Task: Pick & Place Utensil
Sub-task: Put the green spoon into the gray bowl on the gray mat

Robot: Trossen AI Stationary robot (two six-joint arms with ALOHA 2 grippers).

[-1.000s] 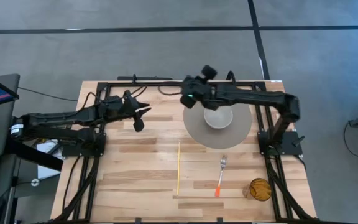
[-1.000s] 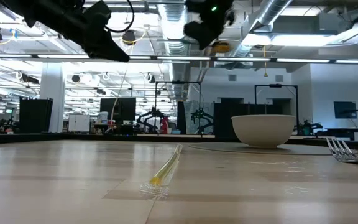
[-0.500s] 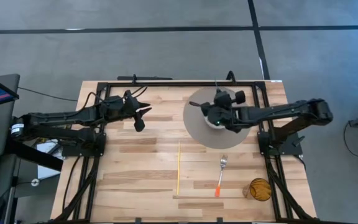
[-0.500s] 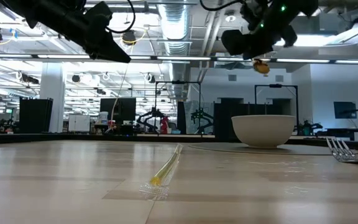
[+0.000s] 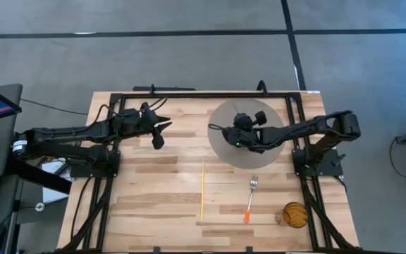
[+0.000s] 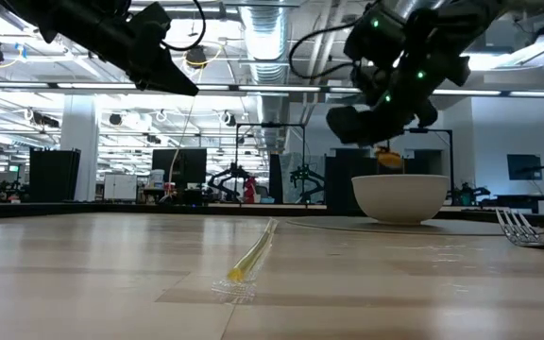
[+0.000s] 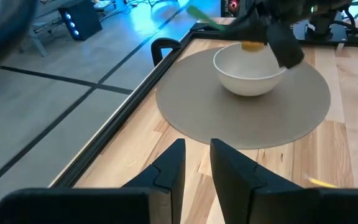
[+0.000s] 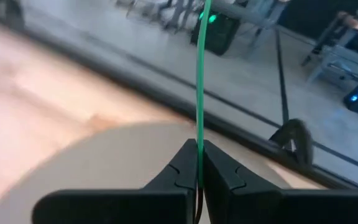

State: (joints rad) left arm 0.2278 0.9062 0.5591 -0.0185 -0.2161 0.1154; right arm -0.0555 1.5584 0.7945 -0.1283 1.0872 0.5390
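Observation:
My right gripper hovers over the white bowl, which stands on a round grey mat. It is shut on a thin utensil with a green handle and an orange end. The orange end hangs just above the bowl's rim, as the left wrist view also shows around the bowl. My left gripper is open and waits in the air over the table's far left part, touching nothing. My right gripper pinches the utensil's green handle between its two fingers. The handle runs on straight past the fingertips. The utensil is lifted clear, with its orange end below the gripper over the bowl.
A yellow utensil lies on the wood in the table's middle. A fork with an orange handle lies nearer the right side. An amber cup stands at the near right corner. Black frame rails edge the table.
My right gripper has swung from the mat's far left side toward the right until it is over the bowl. It has then come down, bringing the utensil's orange end from high above to just over the bowl's rim. It has stayed shut on the handle.

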